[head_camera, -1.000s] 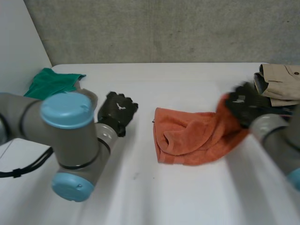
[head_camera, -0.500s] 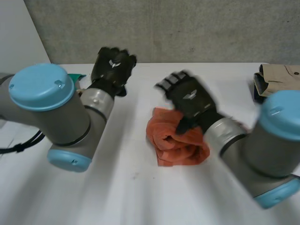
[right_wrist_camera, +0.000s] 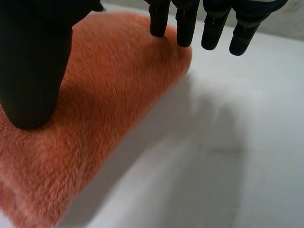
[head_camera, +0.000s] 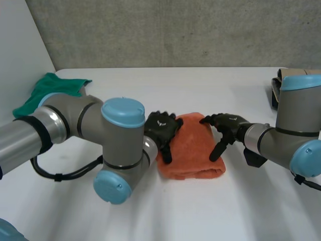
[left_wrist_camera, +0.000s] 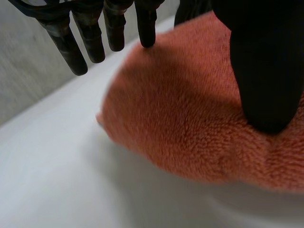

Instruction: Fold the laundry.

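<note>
An orange towel (head_camera: 193, 148) lies folded into a thick bundle at the table's middle. My left hand (head_camera: 163, 128) rests on the towel's left side with straight fingers, open; in the left wrist view its thumb (left_wrist_camera: 263, 61) presses on the orange towel (left_wrist_camera: 190, 118) and its fingertips (left_wrist_camera: 145, 28) hover over the towel's far edge. My right hand (head_camera: 225, 128) is on the towel's right side, also open; in the right wrist view its thumb (right_wrist_camera: 33, 61) presses the orange towel (right_wrist_camera: 95, 104) and its fingers (right_wrist_camera: 183, 23) stand straight at the edge.
A green cloth (head_camera: 52, 90) lies crumpled at the table's far left. A folded beige garment (head_camera: 293, 83) on darker cloth sits at the far right edge. The white table (head_camera: 200, 211) has free room in front of the towel.
The towel has been gathered from a spread, rumpled shape into a compact bundle. Both hands swung in from the sides and came down on it, the right hand letting go of the cloth.
</note>
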`<state>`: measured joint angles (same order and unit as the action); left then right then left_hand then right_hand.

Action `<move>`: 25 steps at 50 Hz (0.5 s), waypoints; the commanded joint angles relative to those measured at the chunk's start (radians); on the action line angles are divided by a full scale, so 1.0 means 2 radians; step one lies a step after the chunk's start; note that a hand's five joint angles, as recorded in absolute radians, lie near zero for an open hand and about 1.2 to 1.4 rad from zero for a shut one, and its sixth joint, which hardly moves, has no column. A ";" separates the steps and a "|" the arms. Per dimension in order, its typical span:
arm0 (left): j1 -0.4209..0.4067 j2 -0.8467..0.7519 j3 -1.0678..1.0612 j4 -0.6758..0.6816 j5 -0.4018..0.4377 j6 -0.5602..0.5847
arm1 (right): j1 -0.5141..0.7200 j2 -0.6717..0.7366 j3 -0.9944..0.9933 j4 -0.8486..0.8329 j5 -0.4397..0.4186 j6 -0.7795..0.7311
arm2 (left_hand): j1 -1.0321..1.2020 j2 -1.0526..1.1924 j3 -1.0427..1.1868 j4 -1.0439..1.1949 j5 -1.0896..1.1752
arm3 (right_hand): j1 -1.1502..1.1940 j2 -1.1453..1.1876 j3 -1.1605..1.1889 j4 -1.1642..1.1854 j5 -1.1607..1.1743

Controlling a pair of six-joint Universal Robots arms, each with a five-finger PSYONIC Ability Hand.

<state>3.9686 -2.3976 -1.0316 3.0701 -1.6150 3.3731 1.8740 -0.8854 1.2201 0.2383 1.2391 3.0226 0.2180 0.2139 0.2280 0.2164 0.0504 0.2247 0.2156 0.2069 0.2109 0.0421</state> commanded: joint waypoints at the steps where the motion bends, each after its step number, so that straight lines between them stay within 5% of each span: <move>1: -0.002 0.008 -0.032 -0.016 -0.020 0.009 | 0.000 0.003 0.010 -0.004 0.015 -0.084 | -0.011 -0.009 -0.016 -0.010 -0.015 | -0.025 -0.021 -0.016 -0.018 -0.021; 8: 0.004 0.010 -0.026 -0.015 -0.020 0.035 | 0.011 -0.015 0.026 -0.019 0.078 -0.158 | -0.004 -0.002 -0.009 -0.003 -0.007 | -0.025 -0.021 -0.016 -0.018 -0.021; 19: 0.022 0.097 -0.012 0.013 0.005 0.055 | 0.054 -0.138 0.146 -0.147 0.082 -0.177 | -0.021 -0.019 -0.026 -0.021 -0.025 | -0.025 -0.021 -0.016 -0.018 -0.021; 25: 0.038 0.138 0.008 0.026 0.105 0.048 | 0.087 -0.193 0.262 -0.230 0.078 -0.177 | -0.022 -0.020 -0.027 -0.021 -0.025 | -0.025 -0.021 -0.016 -0.018 -0.021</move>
<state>4.0202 -2.1888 -1.0529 3.1023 -1.5654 3.4836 1.9879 -1.1685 1.5425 -0.0747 1.4034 2.6645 0.1957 0.2108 0.2280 0.2132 0.0502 0.1922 0.2156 0.2069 0.2109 0.0442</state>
